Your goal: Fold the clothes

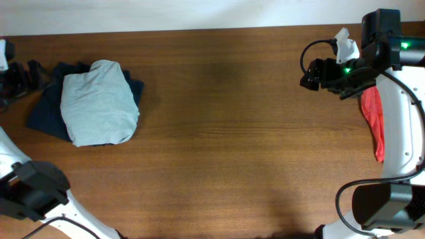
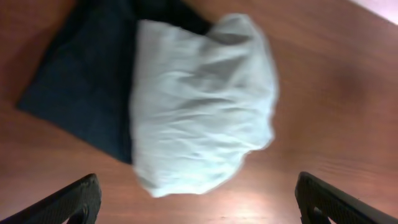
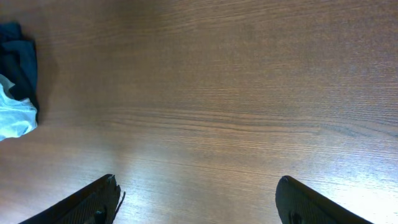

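Overhead: brown wood-grain bench (image 1: 219,133), middle bare, soft glare patches, pale wall (image 1: 166,13) strip along the far edge. Grey tee (image 1: 98,103) sits as a folded bundle at the left end, lying on top of the navy tee (image 1: 46,113), which sticks out on its left and far sides. Red tee (image 1: 373,119) is at the right edge, partly hidden by the right arm (image 1: 405,133). Left wrist: left pincer (image 2: 198,190) spread wide, nothing in it, high above the bench, off to the left of the grey tee; navy tee flat beneath, on the left. Slightly blurred. Right wrist: right pincer (image 3: 196,199) spread, nothing in it, over bare bench; grey and navy tees just visible at the left edge, touching.
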Available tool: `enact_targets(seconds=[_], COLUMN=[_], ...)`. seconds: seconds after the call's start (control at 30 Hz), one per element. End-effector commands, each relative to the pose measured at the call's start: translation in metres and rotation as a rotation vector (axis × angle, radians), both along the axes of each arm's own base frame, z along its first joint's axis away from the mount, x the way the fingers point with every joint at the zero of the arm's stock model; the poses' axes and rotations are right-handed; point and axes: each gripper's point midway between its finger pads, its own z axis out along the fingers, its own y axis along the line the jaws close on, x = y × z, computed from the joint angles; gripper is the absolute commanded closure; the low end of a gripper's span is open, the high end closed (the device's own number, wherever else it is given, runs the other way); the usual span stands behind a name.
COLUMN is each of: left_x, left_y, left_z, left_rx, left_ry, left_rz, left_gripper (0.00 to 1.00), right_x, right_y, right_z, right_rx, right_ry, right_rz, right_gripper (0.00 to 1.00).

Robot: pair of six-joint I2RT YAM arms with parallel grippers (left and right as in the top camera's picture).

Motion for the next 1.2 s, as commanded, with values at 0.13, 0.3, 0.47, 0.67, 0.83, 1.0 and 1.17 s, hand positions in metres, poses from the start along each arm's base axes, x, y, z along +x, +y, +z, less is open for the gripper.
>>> enact_targets(seconds=[0.13,0.3,0.47,0.67,0.83,1.0,1.17], left_x=[-0.026,-0.088,-0.147,-0.187,-0.177,-0.160,-0.140], left_y=[-0.063,-0.074,-0.117,-0.135,-0.131,-0.124,-0.115], left_z=[0.111,0.181,0.234,0.249,0.225,0.194,0.173], left_rx=[0.236,0.462,0.542,0.514,0.438,0.384,0.354], left_ry=[-0.236,-0.359,-0.569,-0.636,-0.553,-0.444,-0.377], left_rz=[-0.137,-0.044,-0.149,-0.082,-0.050,-0.061,-0.068], left_gripper=[0.01,0.01,0.01,0.01,0.01,0.01,0.01], right_x=[-0.015,-0.039,-0.075,-0.116,-0.125,-0.126,-0.118], right_y=[0.005,0.005,0.008,0.002,0.003,0.003,0.002], right_z=[0.041,0.110,0.172,0.201,0.192,0.183,0.177], right_rx=[-0.017,-0.069,-0.111,-0.183,-0.176,-0.170,-0.167], right_ry=[-0.125,-0.367,-0.604,-0.707,-0.665,-0.618,-0.592], right_rz=[0.032,0.033,0.025,-0.023,-0.019,-0.017,-0.015], right_gripper=[0.13,0.10,0.06,0.01,0.01,0.01,0.01])
